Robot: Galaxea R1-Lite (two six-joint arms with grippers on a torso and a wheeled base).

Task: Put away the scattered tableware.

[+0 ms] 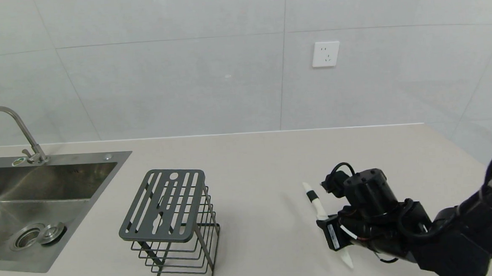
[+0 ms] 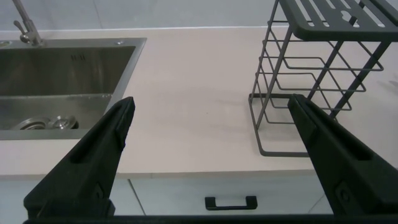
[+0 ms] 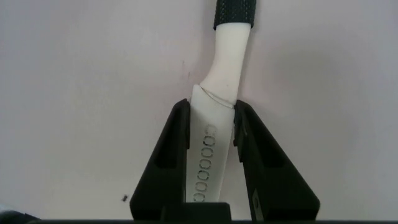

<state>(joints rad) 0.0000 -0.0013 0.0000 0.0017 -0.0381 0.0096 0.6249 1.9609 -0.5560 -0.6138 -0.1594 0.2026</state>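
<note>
— Where the pale, matte desk runs toward its front right corner, is that the white utensil?

— Yes. It is long, slim and smooth, with a black band near its far end. The far tip points toward the back edge. The near tip tapers to a point toward the front edge. Close up, the band looks knurled. Past a narrow neck, the flat part carries a row of small round holes.

— And the right gripper?

— It sits over the middle of the utensil. Its black jaws press on the perforated flat part, one against each edge, clamped on it. The piece is held up off the desk.

— The left gripper?

— It is high up by the front edge, toward the left half, with its two wedge-shaped black jaws spread wide apart. Beyond them are the sink and the rack.

— What is the rack like?

— The rack is dark grey metal and stands near the front edge, well apart from the utensil. It has a flat plate on top, cut with long slots, and tiers of thin wire rods below.

— And the sink?

— The sink is brushed steel, set into the desk's left end, with a round drain stopper in its bottom. A curved chrome faucet rises from its back rim. A white socket sits on the grey tiled wall behind.
</note>
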